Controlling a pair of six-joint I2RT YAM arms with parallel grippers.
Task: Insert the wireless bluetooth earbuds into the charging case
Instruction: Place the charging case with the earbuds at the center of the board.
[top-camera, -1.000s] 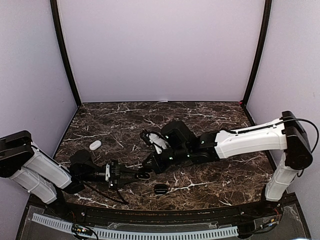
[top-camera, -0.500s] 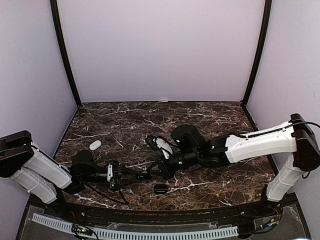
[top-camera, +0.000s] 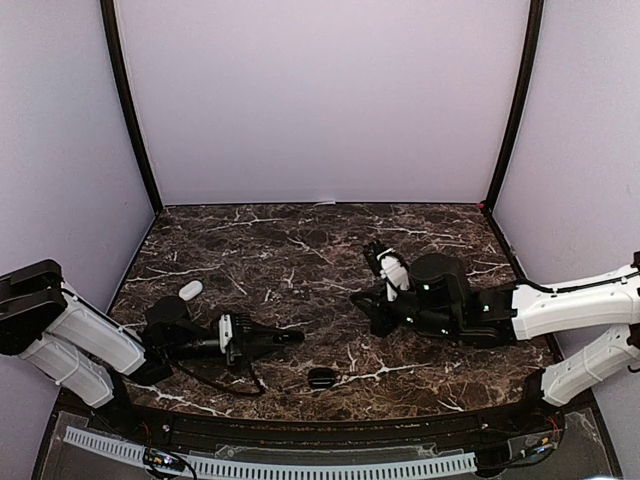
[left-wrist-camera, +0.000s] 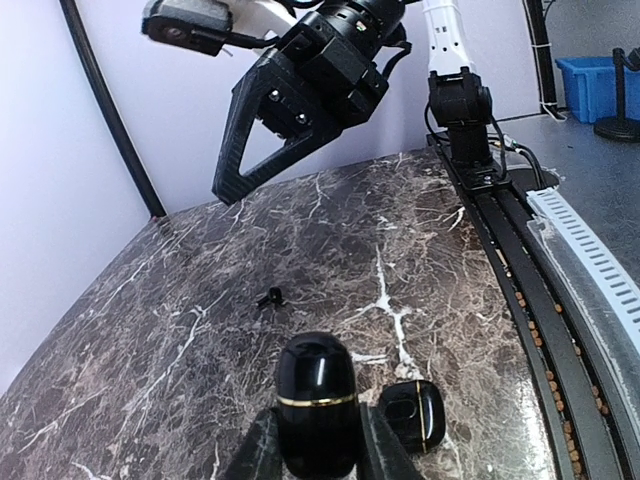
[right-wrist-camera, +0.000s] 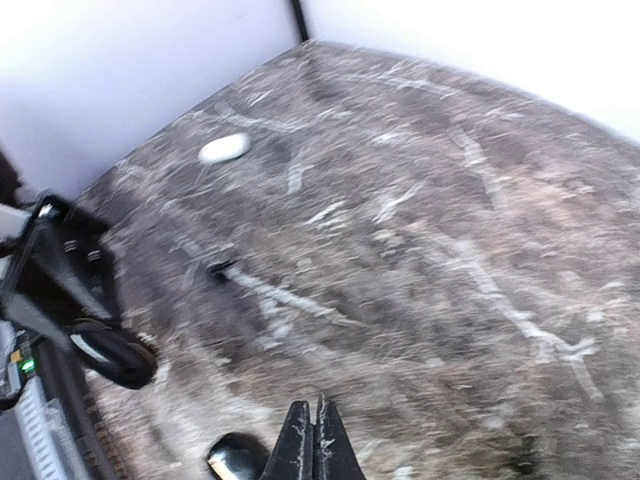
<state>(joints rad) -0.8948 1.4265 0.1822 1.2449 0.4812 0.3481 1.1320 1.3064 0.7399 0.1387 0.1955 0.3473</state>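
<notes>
My right arm (top-camera: 570, 300) has withdrawn rightward from the charging case (left-wrist-camera: 316, 400); right jaws shut, empty. My left jaws grip that black case, lid seemingly closed, low over the counter (left-wrist-camera: 420, 230). One black earbud (left-wrist-camera: 270, 297) lies loose beyond it; I judge insertion still pending.

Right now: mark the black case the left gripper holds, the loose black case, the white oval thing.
Held black case (left-wrist-camera: 317, 370), left wrist view, glossy dome above the gold band.
Loose black case (top-camera: 321, 378), top view, middle of its top.
White oval thing (top-camera: 190, 290), top view, its centre.
</notes>
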